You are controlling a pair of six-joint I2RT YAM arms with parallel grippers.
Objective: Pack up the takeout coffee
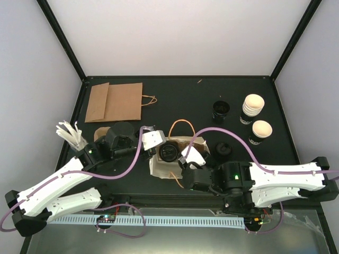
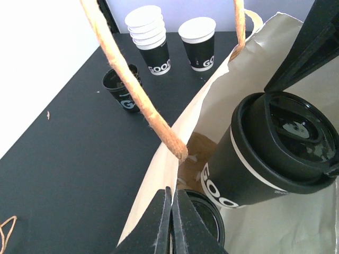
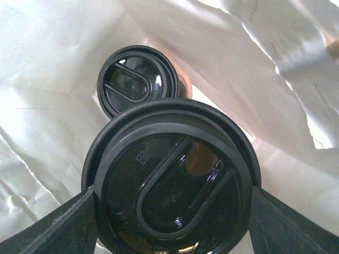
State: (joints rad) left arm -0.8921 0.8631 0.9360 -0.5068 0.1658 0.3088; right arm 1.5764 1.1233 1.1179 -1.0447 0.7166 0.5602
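Note:
The takeout coffee (image 3: 172,182) is a black paper cup with white lettering and a black lid. My right gripper (image 3: 172,225) is shut on it, one finger at each side of the lid, inside the open cream paper bag (image 3: 53,63). In the left wrist view the same cup (image 2: 275,148) hangs tilted above a second lidded cup (image 2: 207,218) on the bag's floor. That second cup's lid (image 3: 136,87) also shows past the held one. My left gripper (image 2: 170,194) is shut on the bag's rim (image 2: 159,180), below its orange handle (image 2: 132,79). From above, the bag (image 1: 159,168) stands between both grippers.
A stack of white-lined cups (image 1: 253,108) and a single one (image 1: 260,132) stand at the back right, with an open black cup (image 1: 221,109) beside them. A black lid lies right of the bag. A flat brown bag (image 1: 114,101) and white sticks (image 1: 71,133) are at the left.

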